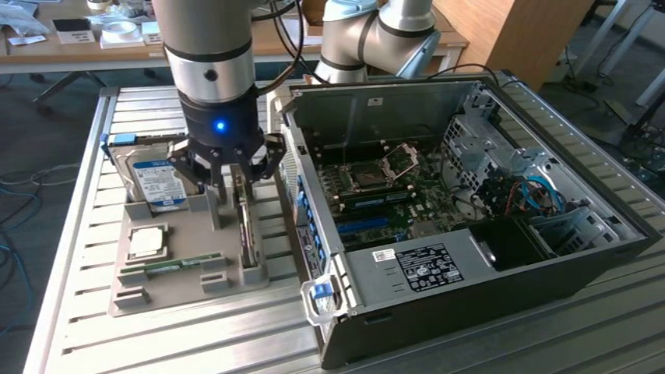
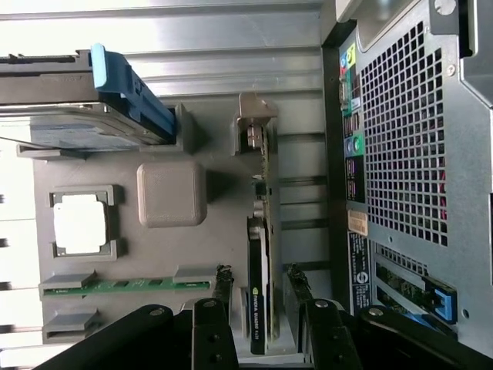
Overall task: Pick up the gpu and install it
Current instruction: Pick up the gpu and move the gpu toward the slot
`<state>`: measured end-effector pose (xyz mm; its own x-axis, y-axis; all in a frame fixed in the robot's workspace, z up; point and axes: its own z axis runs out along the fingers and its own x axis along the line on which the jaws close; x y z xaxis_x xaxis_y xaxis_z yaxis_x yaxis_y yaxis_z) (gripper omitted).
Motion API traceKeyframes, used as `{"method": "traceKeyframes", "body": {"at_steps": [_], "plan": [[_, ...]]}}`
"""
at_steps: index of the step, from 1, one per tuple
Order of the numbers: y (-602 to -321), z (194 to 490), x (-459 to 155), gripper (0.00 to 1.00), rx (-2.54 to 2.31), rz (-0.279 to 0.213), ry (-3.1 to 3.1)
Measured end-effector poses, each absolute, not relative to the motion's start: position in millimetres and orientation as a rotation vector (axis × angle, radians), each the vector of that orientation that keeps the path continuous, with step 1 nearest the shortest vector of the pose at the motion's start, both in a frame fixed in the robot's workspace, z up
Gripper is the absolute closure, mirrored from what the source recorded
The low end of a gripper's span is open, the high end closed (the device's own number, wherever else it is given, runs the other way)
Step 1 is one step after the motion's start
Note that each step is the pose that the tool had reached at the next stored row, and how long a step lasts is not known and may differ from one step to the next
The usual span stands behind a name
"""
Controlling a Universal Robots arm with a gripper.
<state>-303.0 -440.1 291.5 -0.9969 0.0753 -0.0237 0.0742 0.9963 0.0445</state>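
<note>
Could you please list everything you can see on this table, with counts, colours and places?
gpu: 1, dark, standing on edge in the tray, beside the case.
hard drive: 1, silver with a blue-white label, propped at the tray's far end.
processor: 1, silver, flat in a tray pocket.
memory stick: 1, green, lying in the tray near the processor.
tray: 1, grey, on the table, exterior view's left.
case: 1, black, open, exterior view's right.
table: 1, silver slats, under everything.
gripper: 1, black, open, one finger on each side of the gpu.
arm: 1, grey, above the tray.
</note>
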Motion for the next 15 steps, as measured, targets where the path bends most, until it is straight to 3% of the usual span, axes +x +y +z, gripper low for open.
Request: {"method": "traceKeyframes", "body": {"at_steps": [15], "plan": [[-440.1,281.3,-301.2,0.58,0.117,0.068,3.113]]}}
